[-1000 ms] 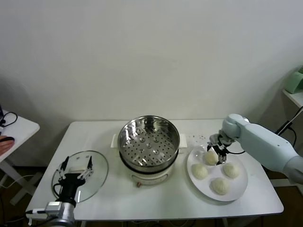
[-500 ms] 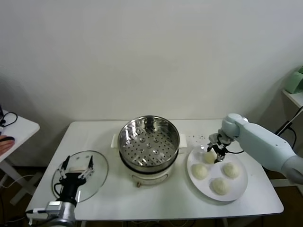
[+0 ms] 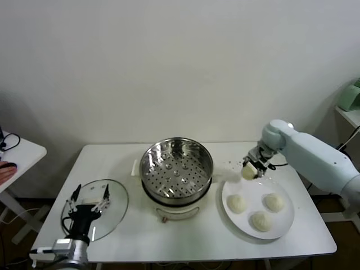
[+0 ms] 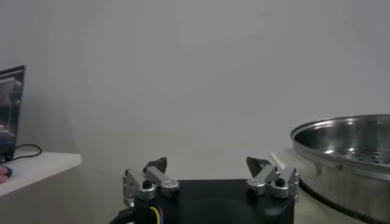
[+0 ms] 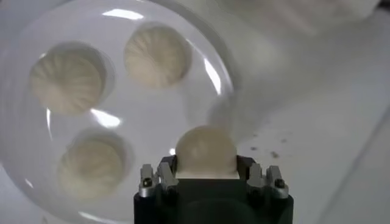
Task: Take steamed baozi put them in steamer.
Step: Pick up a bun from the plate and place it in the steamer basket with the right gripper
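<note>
Right now the right gripper (image 3: pixel 251 167) has its jaws clamped on one steamed baozi (image 3: pixel 248 171), lifted clear of the white plate (image 3: pixel 284 218) and hanging above the plate's 11 o'clock edge, between plate and steamer (image 3: pixel 176 171). Three more baozi sit on the plate, at about 9 (image 3: pixel 237 203), 2 (image 3: pixel 274 201) and 6 o'clock (image 3: pixel 261 220). The steamer stands mid-worktop (image 3: pixel 197 239); only its bare perforated tray (image 3: pixel 174 173) shows inside. The glass lid (image 3: pixel 115 203) lies flat at the steamer's 8 o'clock, and the left gripper (image 3: pixel 89 195) hovers over it, jaws spread apart and holding nothing.
</note>
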Available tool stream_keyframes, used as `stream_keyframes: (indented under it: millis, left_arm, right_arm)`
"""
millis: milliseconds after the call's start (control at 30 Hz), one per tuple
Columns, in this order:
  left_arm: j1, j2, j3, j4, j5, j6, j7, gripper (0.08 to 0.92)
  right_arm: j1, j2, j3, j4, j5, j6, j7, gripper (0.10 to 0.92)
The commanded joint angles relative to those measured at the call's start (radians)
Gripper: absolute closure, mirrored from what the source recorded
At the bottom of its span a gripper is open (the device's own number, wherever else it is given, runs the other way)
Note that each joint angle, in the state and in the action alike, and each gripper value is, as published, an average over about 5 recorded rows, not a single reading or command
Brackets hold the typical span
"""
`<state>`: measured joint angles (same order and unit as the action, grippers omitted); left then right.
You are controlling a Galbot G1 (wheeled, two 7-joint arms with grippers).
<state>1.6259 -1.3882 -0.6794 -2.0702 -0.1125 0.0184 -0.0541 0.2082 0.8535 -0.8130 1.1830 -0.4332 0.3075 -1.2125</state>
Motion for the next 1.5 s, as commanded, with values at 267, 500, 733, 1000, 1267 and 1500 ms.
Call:
stream_keyframes:
  millis: [267,500,733,1000,1267,1500]
  left_arm:
    - [0.013,0.009,-0.003,-0.024,0.0,0.01,-0.001,0.177]
    - [0.03,0.013,-0.006,-0.035,0.003,0.012,-0.003,0.177]
    - [0.053,0.017,-0.015,-0.052,0.004,0.012,-0.004,0.177]
    - [0.077,0.017,-0.019,-0.079,0.012,0.02,-0.005,0.177]
    - [0.108,0.001,-0.017,-0.082,0.017,0.009,-0.005,0.177]
    - [0.113,0.0,-0.021,-0.083,0.014,0.007,-0.006,0.177]
  right_arm:
    - [0.338,0.074,-0.063,0.313,-0.18,0.25,0.004,0.388]
    - [0.324,0.222,-0.089,0.354,-0.185,0.244,0.003,0.377]
    - [0.21,0.389,-0.106,0.262,-0.227,0.239,0.003,0.372]
    - [0.126,0.449,-0.127,0.182,-0.257,0.24,0.003,0.362]
    - [0.052,0.481,-0.105,0.07,-0.346,0.262,0.003,0.355]
    - [0.021,0.492,-0.084,0.017,-0.385,0.277,0.003,0.356]
